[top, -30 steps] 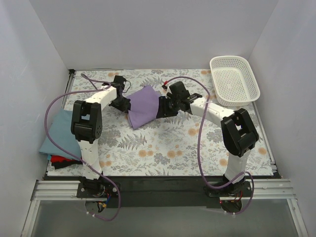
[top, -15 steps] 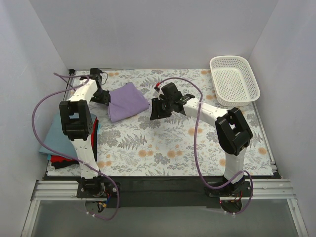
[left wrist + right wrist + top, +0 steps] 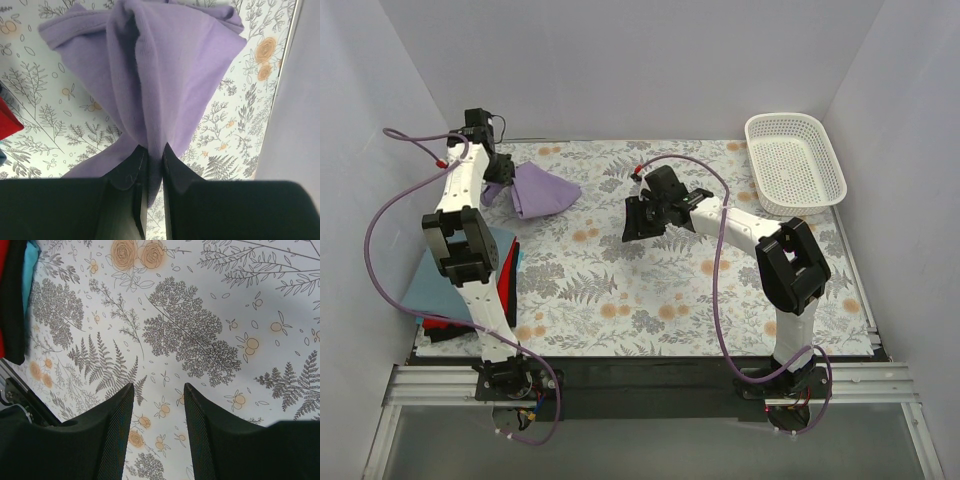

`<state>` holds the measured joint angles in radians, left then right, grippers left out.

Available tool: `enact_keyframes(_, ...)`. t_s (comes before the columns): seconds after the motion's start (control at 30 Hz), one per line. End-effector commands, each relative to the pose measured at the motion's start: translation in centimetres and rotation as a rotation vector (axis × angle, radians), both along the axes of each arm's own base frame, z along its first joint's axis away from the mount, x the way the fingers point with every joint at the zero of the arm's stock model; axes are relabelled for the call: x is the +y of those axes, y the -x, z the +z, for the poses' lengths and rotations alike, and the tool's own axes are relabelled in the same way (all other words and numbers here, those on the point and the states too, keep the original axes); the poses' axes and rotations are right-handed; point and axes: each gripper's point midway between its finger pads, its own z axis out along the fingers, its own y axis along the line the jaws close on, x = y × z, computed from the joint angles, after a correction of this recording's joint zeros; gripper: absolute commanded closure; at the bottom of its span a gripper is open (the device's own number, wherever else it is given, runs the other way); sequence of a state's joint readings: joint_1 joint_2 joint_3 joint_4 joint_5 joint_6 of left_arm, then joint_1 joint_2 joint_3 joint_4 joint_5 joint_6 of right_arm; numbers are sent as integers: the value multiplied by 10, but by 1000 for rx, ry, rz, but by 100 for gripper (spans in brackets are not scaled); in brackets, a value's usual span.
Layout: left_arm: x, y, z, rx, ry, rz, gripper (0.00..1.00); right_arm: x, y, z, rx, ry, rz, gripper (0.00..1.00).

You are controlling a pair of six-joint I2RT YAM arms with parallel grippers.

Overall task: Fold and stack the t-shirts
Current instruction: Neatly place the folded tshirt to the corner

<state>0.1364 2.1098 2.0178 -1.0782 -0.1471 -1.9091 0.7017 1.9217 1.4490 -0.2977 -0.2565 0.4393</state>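
The lilac-purple t-shirt (image 3: 542, 188) hangs folded and bunched at the back left of the table, only its gripped end lifted off the cover. My left gripper (image 3: 496, 188) is shut on its edge; in the left wrist view the cloth (image 3: 165, 75) runs pinched between the two black fingers (image 3: 129, 167). A stack of folded t-shirts lies at the left edge, dusty blue-grey (image 3: 432, 282) on top with red (image 3: 445, 322) and black under it. My right gripper (image 3: 632, 222) stands open over the bare middle of the cover, nothing between its fingers (image 3: 117, 412).
A white mesh basket (image 3: 794, 163) sits at the back right corner. The floral table cover (image 3: 650, 290) spans the work area between white walls. Purple cables loop from both arms. The left arm's link stands over the folded stack.
My left gripper has carried the purple t-shirt from the table's middle back and to the left, lifting its gripped end. The right gripper let go of it, stands open and has barely moved since.
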Motion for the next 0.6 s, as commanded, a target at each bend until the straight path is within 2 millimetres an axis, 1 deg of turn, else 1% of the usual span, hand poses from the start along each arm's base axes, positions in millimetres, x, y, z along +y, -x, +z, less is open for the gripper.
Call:
enact_keyframes(0.0, 15, -1, 24, -35, -34, 4, 100, 11, -7, 20, -37, -31, 9, 48)
enact_keyframes(0.07, 22, -1, 30, -47, -37, -2, 100, 12, -7, 21, -38, -31, 13, 48)
enact_keyframes(0.23, 35, -4, 58, -113, -36, -38, 100, 13, -7, 20, -34, -29, 14, 48)
enact_keyframes(0.37, 49, 3, 72, -121, -47, -28, 100, 14, -5, 20, -31, -27, 18, 48)
enact_keyframes(0.53, 57, 14, 88, -153, -51, -25, 100, 16, -4, 20, -29, -27, 19, 49)
enact_keyframes(0.57, 59, 17, 88, -148, -51, -23, 100, 17, -3, 20, -27, -27, 22, 49)
